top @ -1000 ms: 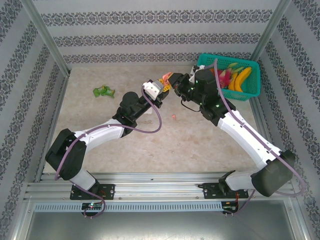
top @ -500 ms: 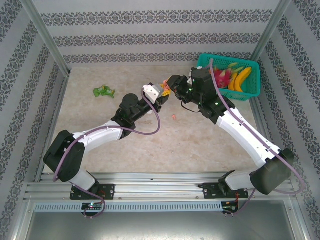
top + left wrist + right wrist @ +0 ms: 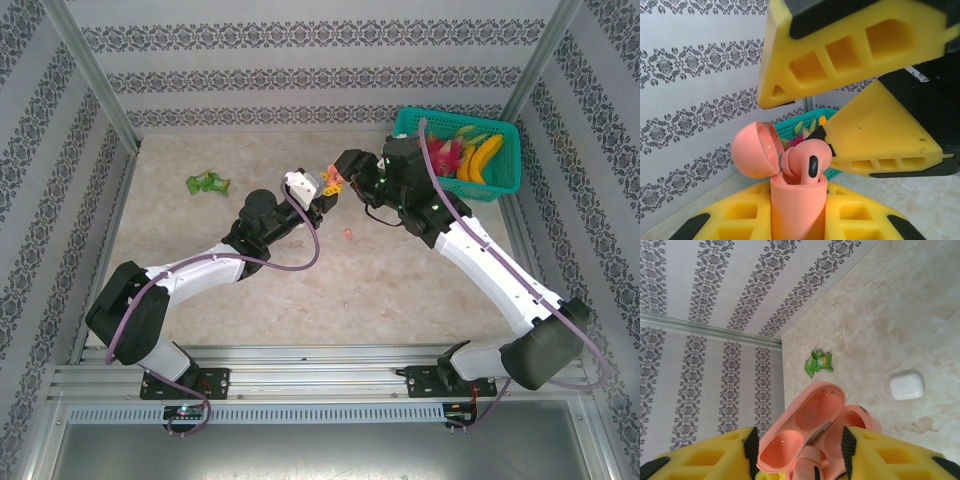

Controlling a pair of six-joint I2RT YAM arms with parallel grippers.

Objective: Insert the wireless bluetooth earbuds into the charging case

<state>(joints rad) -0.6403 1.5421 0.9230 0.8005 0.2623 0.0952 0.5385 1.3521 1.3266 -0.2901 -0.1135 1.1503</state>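
Now L gripper (image 3: pixel 798 217) pinches open case (image 3: pixel 798 200) above table's (image 3: pixel 400 290) far side; pink bud (image 3: pixel 807 162) sits half-seated in it. R gripper (image 3: pixel 799 445) spread around bud, could snag it, flicking it out.

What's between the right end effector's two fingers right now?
The open pink case, with a pink earbud resting in it, as the right wrist view shows.
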